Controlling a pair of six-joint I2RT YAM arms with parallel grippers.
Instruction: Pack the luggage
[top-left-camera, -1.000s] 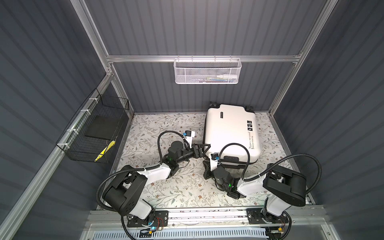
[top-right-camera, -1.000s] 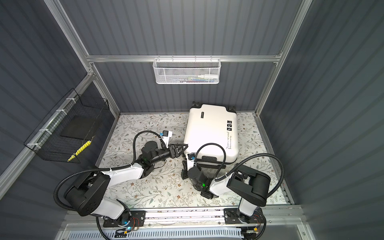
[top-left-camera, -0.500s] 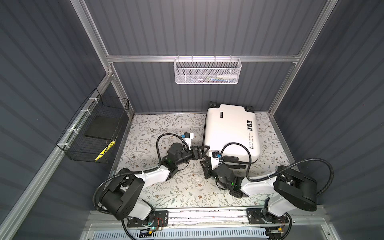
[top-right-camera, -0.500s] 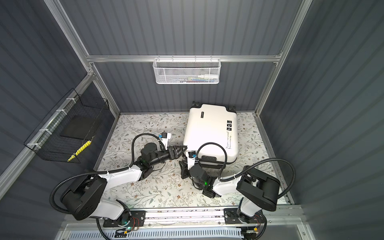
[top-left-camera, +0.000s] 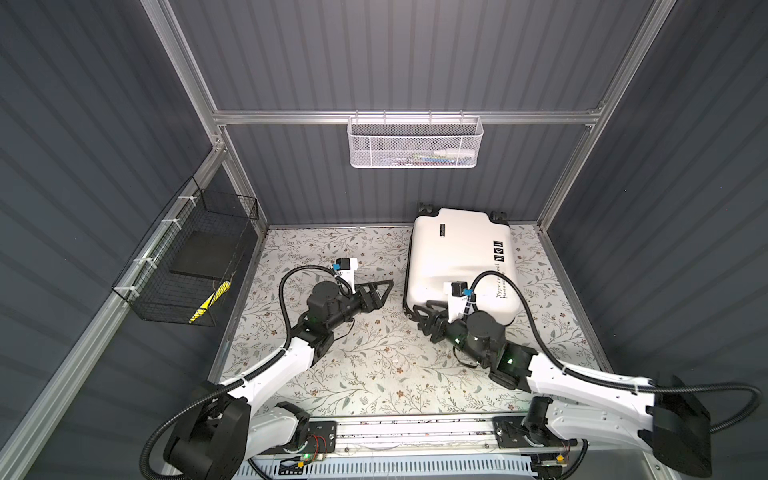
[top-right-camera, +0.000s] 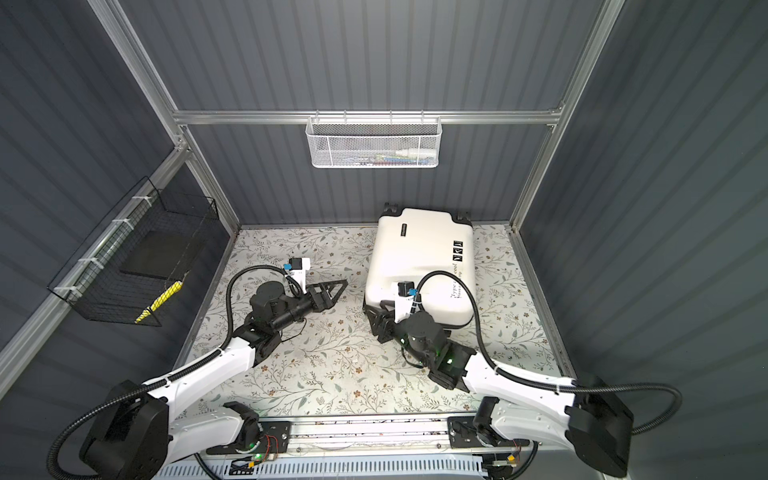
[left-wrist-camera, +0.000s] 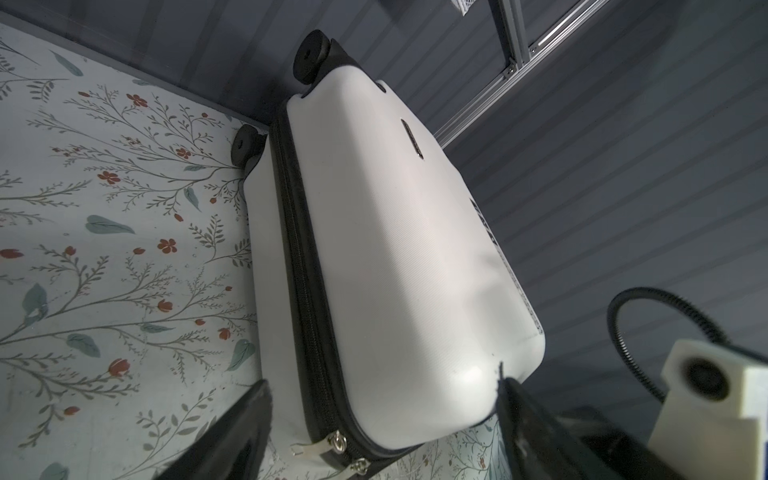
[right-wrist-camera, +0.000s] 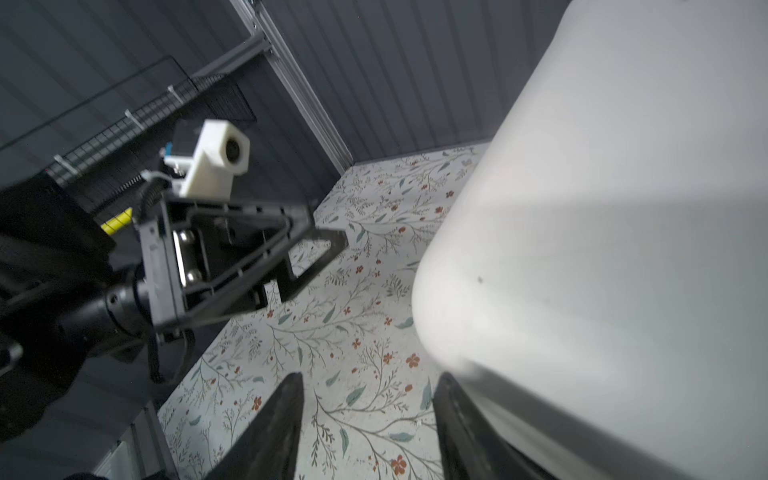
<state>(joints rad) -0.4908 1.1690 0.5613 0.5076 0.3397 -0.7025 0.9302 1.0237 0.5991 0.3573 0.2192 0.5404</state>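
The luggage (top-left-camera: 461, 257) (top-right-camera: 419, 257) is a white hard-shell suitcase lying flat and zipped shut at the back right of the floral mat, wheels toward the back wall. My left gripper (top-left-camera: 384, 289) (top-right-camera: 338, 286) hovers open just left of it, apart from the shell. In the left wrist view the luggage (left-wrist-camera: 407, 270) fills the middle, two metal zipper pulls (left-wrist-camera: 332, 442) at its near corner, and the left gripper (left-wrist-camera: 382, 378) frames that corner. My right gripper (top-left-camera: 419, 316) (top-right-camera: 376, 320) (right-wrist-camera: 370, 378) stands open at the front-left corner, with only mat between its fingers.
A white mesh basket (top-left-camera: 415, 143) hangs on the back rail. A black wire basket (top-left-camera: 195, 266) on the left wall holds a dark slab and a yellow item (top-left-camera: 210, 305). The floral mat (top-left-camera: 374, 365) spreads between the arms. Metal frame posts stand at the back corners.
My right gripper has gone from shut to open at the luggage's front-left corner, and its arm has lifted it higher. My left gripper has drawn back a little to the left and opened slightly wider.
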